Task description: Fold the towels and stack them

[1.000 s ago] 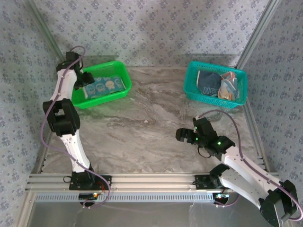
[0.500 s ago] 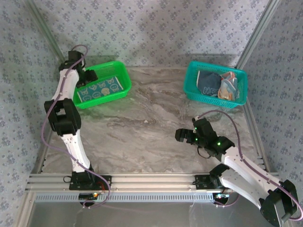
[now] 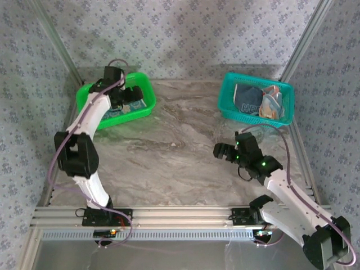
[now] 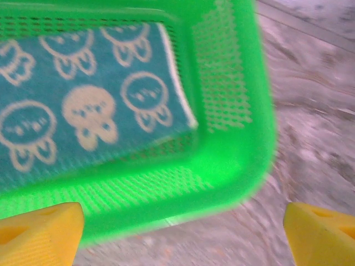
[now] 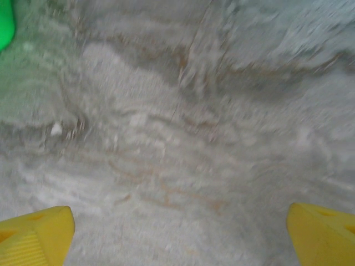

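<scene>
A folded teal towel with white cartoon figures lies flat in the green mesh basket at the far left. My left gripper hovers over the basket's right end, open, with nothing between its yellow fingertips; below it I see the basket's near wall. Crumpled towels fill the teal basket at the far right: a dark slate-blue one and a light blue one with orange. My right gripper hangs open over bare table, short of the teal basket.
The marbled table top stretches between the two baskets. Patterned walls close in the back and sides, and an aluminium rail runs along the near edge. A green corner of the basket shows in the right wrist view.
My left gripper has swung from the basket's far left corner to over its right end and has opened wider. The right gripper has shifted slightly farther out and to the right.
</scene>
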Controlling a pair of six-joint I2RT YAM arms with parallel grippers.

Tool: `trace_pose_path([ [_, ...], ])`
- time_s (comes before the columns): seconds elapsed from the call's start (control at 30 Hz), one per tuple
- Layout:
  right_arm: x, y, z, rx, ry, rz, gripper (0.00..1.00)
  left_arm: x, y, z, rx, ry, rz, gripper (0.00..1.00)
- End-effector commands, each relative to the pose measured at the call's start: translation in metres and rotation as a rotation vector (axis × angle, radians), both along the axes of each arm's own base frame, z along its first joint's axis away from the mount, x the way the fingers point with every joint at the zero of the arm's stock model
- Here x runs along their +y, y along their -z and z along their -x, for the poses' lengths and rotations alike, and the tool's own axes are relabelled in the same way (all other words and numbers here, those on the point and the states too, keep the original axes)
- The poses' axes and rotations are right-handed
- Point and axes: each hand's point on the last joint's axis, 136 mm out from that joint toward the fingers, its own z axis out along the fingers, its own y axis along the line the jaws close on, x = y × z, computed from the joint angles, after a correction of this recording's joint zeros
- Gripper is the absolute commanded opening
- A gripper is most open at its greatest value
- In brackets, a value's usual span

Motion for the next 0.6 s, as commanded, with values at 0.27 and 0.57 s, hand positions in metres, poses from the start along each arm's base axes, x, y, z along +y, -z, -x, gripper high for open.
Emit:
trace_pose_path([
  [0.27, -0.078, -0.056, -0.108, -0.063, 0.287, 0.076, 1.00, -0.070, -0.017, 0.102, -0.164, 0.085, 0.090, 0.97],
  [0.57, -0.176, -0.034, -0.197, 0.036, 0.568, 0.139, 0.80, -0.114, 0.020, 0.170, -0.106, 0.240, 0.051, 1.00],
])
